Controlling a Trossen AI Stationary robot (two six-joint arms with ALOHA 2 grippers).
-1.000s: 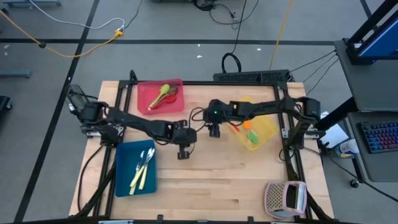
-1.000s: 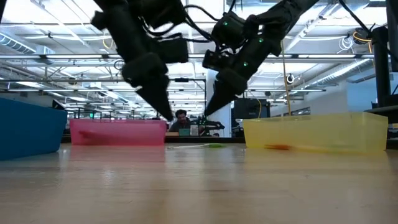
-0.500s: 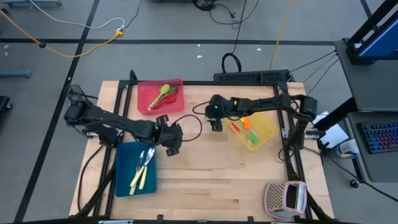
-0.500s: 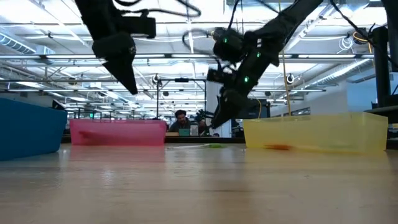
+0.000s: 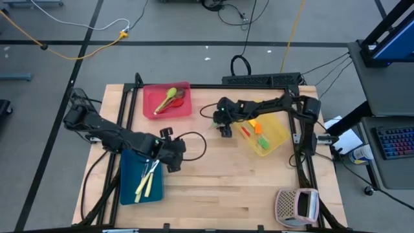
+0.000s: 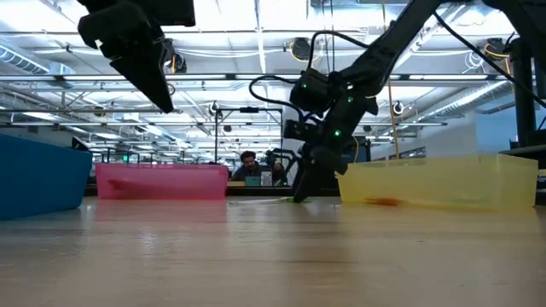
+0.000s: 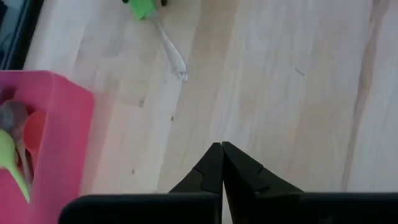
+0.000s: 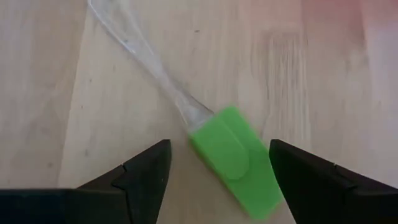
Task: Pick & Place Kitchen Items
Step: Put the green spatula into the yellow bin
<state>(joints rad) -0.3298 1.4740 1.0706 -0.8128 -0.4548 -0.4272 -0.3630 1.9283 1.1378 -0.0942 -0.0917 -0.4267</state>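
A spatula with a green head (image 8: pixel 233 158) and a clear handle (image 8: pixel 143 59) lies flat on the wooden table, left of the yellow tray (image 5: pixel 265 134). My right gripper (image 8: pixel 219 163) is open and low over it, one finger on either side of the green head, not touching it. It slants down to the table top in the low view (image 6: pixel 303 192). My left gripper (image 7: pixel 222 155) is shut and empty, raised by the blue tray's right edge (image 5: pixel 173 155). The spatula (image 7: pixel 142 7) also shows in the left wrist view.
The red tray (image 5: pixel 167 100) at the far left holds green and other spoons. The blue tray (image 5: pixel 141 175) holds cream-handled knives. The yellow tray holds spatulas with red, orange and green heads. A pinkish-grey perforated box (image 5: pixel 297 206) sits at the near right corner.
My left gripper, still shut, has risen and swung from the table's middle toward the left and near side, ending beside the blue tray. My right gripper, still open, has sunk toward the green-headed spatula, which has not moved.
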